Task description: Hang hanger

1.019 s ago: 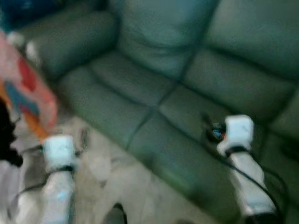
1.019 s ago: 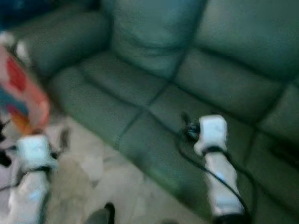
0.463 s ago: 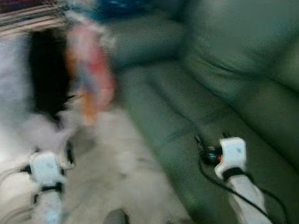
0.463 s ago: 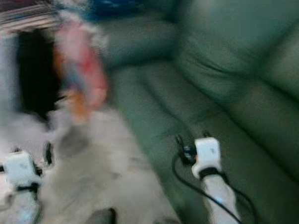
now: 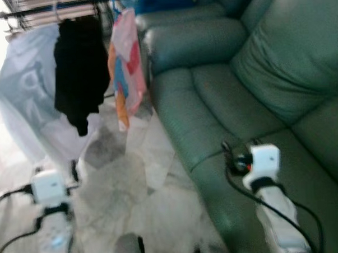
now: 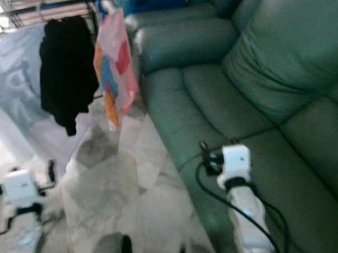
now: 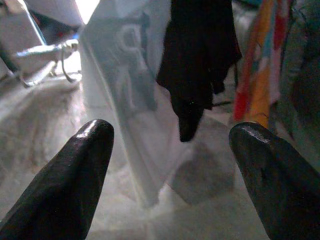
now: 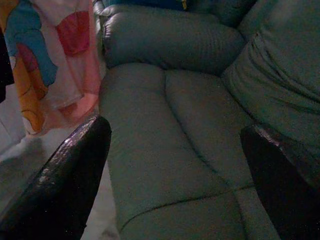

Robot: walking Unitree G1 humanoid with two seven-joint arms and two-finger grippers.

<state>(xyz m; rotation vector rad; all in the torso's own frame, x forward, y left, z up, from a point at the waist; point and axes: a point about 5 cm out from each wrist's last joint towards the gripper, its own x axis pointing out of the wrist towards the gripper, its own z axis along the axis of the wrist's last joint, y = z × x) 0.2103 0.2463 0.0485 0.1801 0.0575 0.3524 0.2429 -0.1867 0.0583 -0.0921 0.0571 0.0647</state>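
Observation:
A drying rack [image 5: 51,9] stands at the far left with clothes hanging from it: a black garment [image 5: 79,69], a pink and orange patterned garment [image 5: 126,64] and a pale translucent sheet [image 5: 22,105]. My left gripper [image 7: 170,165] is low over the floor, open, with nothing between its fingers [image 7: 75,175]; it faces the black garment [image 7: 200,60]. My right gripper [image 8: 175,180] hovers over the sofa seat, open and empty. No loose hanger can be made out.
A large green sofa [image 5: 256,72] fills the right side, its armrest [image 5: 193,41] close to the rack. Pale marble floor [image 5: 132,184] lies between rack and sofa. My left wrist [image 5: 48,188] and right wrist [image 5: 263,159] frame the view.
The camera has swung left, bringing the rack and hanging clothes into view and pushing the sofa rightwards. Both arms keep the same pose. The picture is sharper now.

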